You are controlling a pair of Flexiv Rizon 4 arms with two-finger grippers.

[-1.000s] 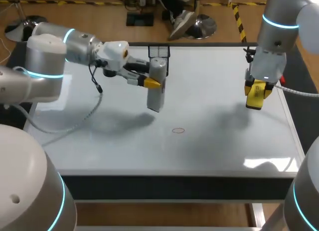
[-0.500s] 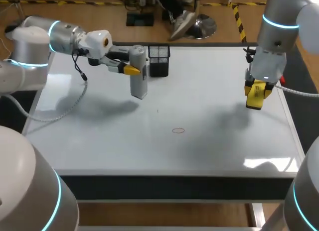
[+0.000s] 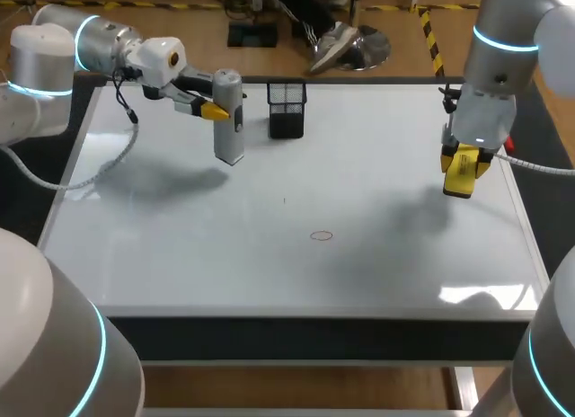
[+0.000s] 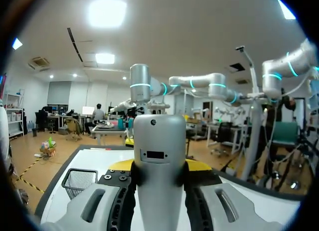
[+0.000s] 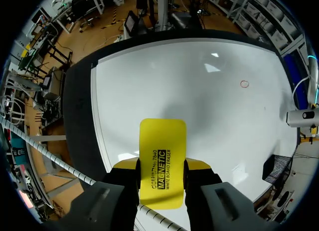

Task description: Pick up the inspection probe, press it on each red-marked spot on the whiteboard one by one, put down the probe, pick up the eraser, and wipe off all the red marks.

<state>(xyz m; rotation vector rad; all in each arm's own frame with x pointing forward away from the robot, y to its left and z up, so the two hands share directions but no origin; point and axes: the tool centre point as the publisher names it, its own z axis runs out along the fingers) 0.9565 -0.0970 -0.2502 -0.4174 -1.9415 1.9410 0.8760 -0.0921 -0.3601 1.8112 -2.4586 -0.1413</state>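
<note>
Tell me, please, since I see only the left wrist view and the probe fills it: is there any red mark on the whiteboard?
Observer: Yes, a small red ring lies on the whiteboard, around the middle and nearer its front edge.
Operator: Thank you. Where is the probe over the board?
Observer: The left gripper holds the probe upright over the far side, left of the middle, beside the black mesh basket.
Operator: And where is the eraser?
Observer: The right gripper is shut on the eraser, above the board's right side.
</note>
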